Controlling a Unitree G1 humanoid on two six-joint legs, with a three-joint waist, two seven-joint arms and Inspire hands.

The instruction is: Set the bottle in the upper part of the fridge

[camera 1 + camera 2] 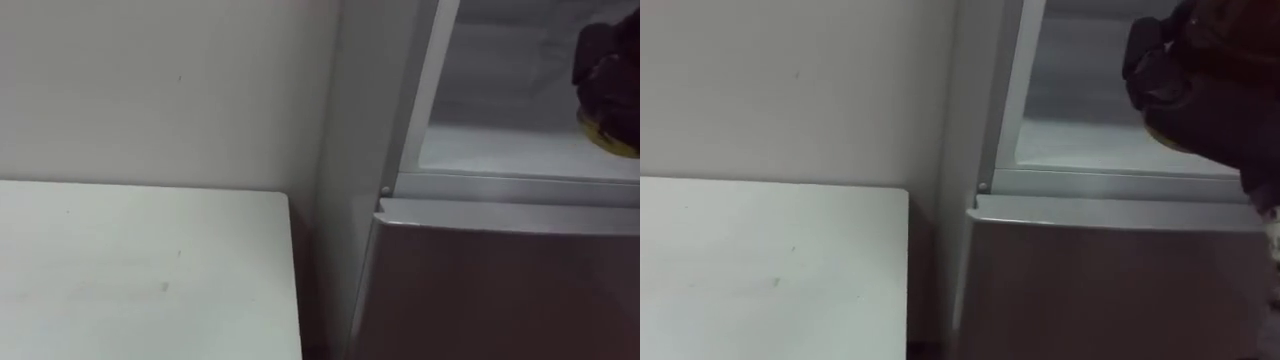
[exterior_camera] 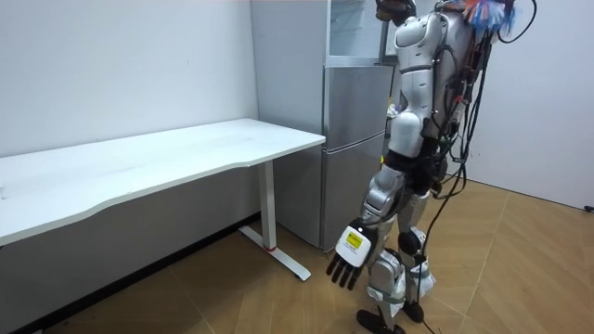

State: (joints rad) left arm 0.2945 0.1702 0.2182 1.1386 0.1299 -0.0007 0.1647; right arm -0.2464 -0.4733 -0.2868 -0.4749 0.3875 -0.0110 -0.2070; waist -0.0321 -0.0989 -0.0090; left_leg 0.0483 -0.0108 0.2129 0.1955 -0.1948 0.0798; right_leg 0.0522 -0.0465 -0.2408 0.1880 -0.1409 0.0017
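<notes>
A Unitree G1 humanoid is standing on the wood floor (image 2: 232, 301) directly in front of a grey fridge (image 2: 351, 139), with a white surface (image 1: 140, 270) extending along the wall (image 1: 150, 90) on its left. Its right hand (image 1: 608, 60) is reaching up into the open upper compartment (image 1: 500, 150), with the dark fingers curling down over the bottle (image 1: 605, 137). Only a yellowish edge of the bottle is showing beneath the hand, low over the compartment's pale floor and toward its right side. Whether the bottle is touching that floor cannot be told. The closed lower door (image 1: 500, 290) is sitting just below the compartment's sill. In the room view, the left hand (image 2: 351, 260) is hanging at the robot's side near knee height, fingers straight and relaxed, holding nothing.
</notes>
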